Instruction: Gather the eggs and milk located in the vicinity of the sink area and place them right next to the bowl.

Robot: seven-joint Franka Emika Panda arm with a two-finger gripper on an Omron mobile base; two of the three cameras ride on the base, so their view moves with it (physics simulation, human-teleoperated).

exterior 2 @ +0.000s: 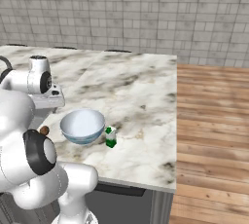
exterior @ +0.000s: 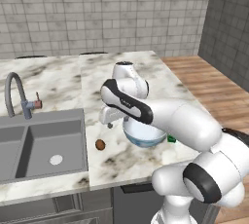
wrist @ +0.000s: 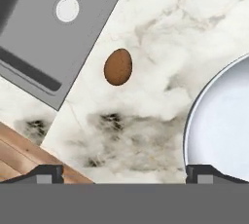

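Observation:
The brown egg (exterior: pixel 100 144) (exterior 2: pixel 44 130) (wrist: pixel 118 66) lies on the marble counter between the sink (exterior: pixel 39 145) (wrist: pixel 44 28) and the bowl (exterior: pixel 143 136) (exterior 2: pixel 82 125) (wrist: pixel 219 121). On the bowl's far side from the egg, the green and white milk (exterior 2: pixel 111 137) (exterior: pixel 171 139) stands upright close to the bowl. My gripper (exterior: pixel 110 124) (wrist: pixel 124 174) hovers above the counter between egg and bowl, pointing down. It is open, its fingertips (wrist: pixel 48 173) are wide apart and nothing is between them. The egg sits ahead of the fingers.
A curved grey faucet (exterior: pixel 17 94) with a reddish handle stands behind the sink basin. The counter's front edge (wrist: pixel 58 155) runs close to the egg, with wooden floor (exterior 2: pixel 214 121) beyond the counter's right end. A tiled wall backs the counter.

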